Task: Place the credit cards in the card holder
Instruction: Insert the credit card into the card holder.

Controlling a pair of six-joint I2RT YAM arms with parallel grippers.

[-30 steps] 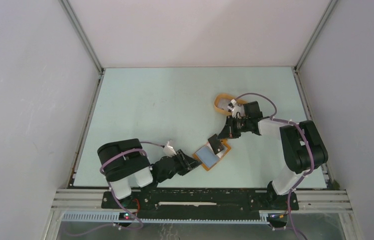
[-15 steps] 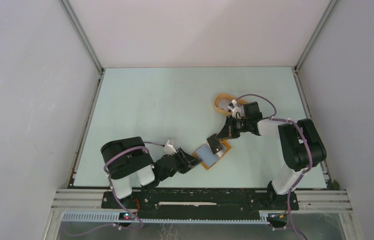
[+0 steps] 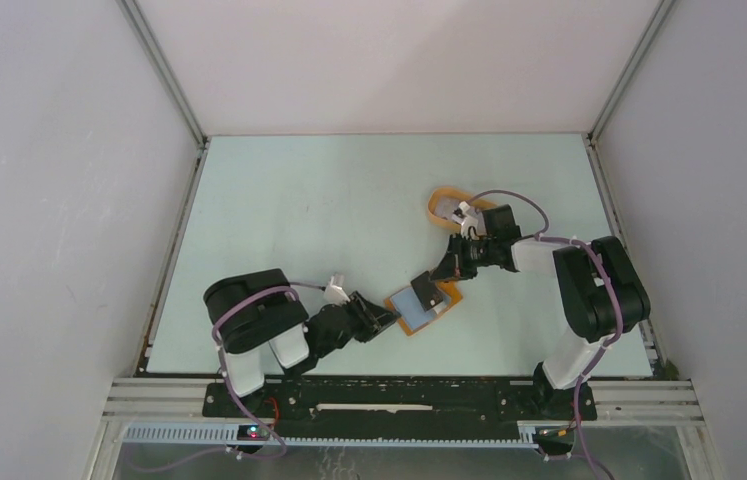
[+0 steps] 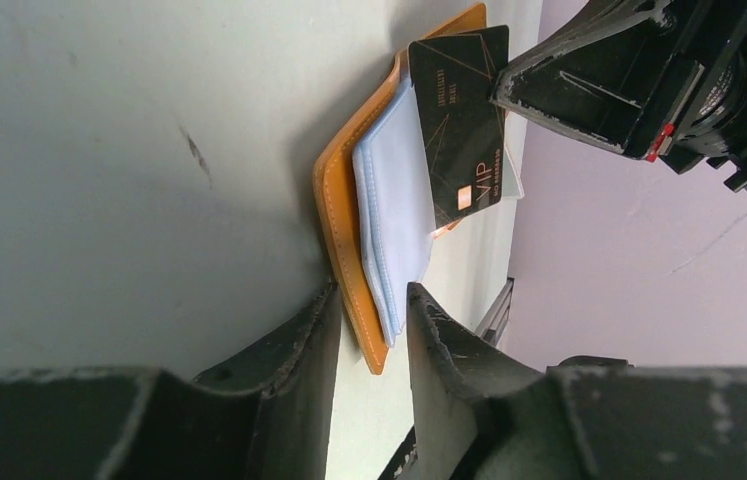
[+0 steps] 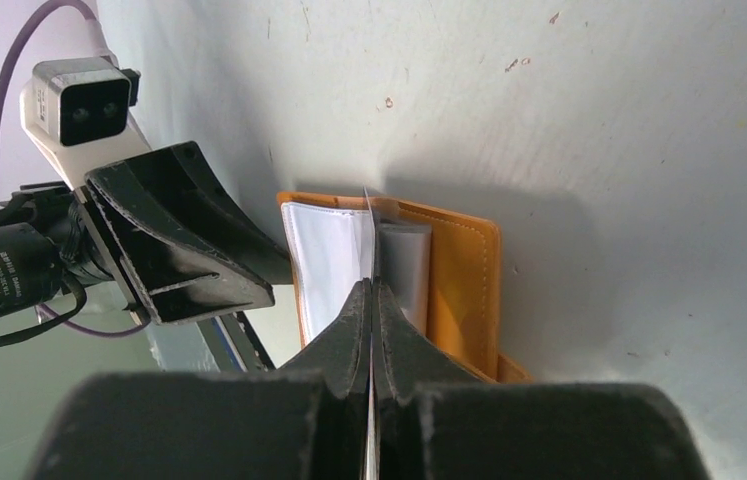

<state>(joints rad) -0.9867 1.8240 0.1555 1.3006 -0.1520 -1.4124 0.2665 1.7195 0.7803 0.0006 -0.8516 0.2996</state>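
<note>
My right gripper (image 5: 371, 292) pinches the dark grey plastic VIP card (image 4: 459, 120) edge-down just over the pale sleeves (image 4: 394, 220) of the open orange-brown leather card holder (image 4: 341, 200). My left gripper (image 4: 374, 295), half open, straddles the holder's edge; whether it grips, I cannot tell.

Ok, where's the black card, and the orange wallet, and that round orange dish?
black card (image 4: 461, 120), left wrist view, middle of its face.
card holder (image 4: 337, 230), left wrist view, its orange outer edge.
oval tray (image 3: 432, 208), top view, its left rim.
</note>
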